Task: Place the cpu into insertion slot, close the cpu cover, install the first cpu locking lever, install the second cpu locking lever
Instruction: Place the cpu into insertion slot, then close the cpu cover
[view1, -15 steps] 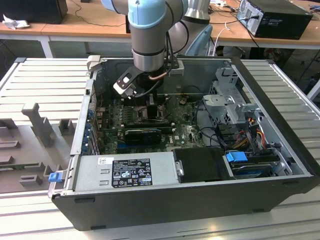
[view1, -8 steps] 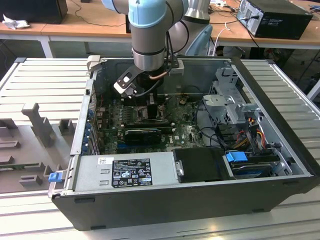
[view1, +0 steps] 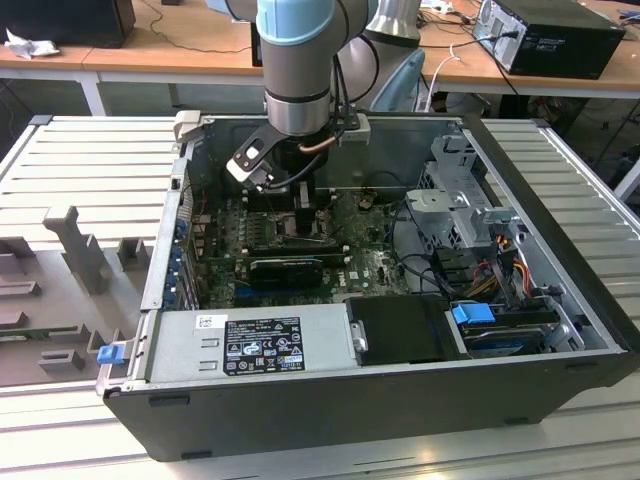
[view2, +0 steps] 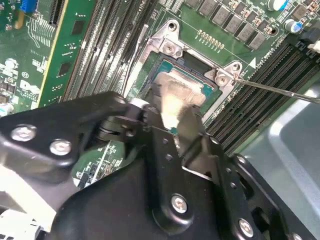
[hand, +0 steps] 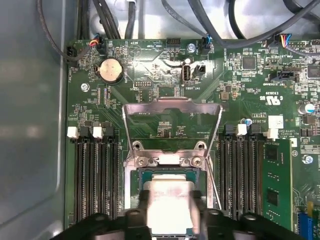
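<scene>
Closest to my wrist cameras, the black gripper (hand: 170, 212) is open around the cpu (hand: 169, 197), a small flat square chip with a pale silvery-beige top, with a finger beside each of two opposite edges. From my desk I see the chip lying level inside the insertion slot (hand: 170, 173), the square dark socket with a silvery metal rim, and a thin teal border shows around it. I cannot tell whether it is fully seated. The cpu cover (hand: 172, 104), a thin silvery frame plate with a large square window, stands swung up at the hinge side of the socket. In the second wrist view a thin silvery lever rod (view2: 280, 90) angles away from the socket corner. In the exterior view the grey and blue arm (view1: 300, 60) reaches down into the open black computer case (view1: 300, 420), over the green motherboard (view1: 380, 265).
</scene>
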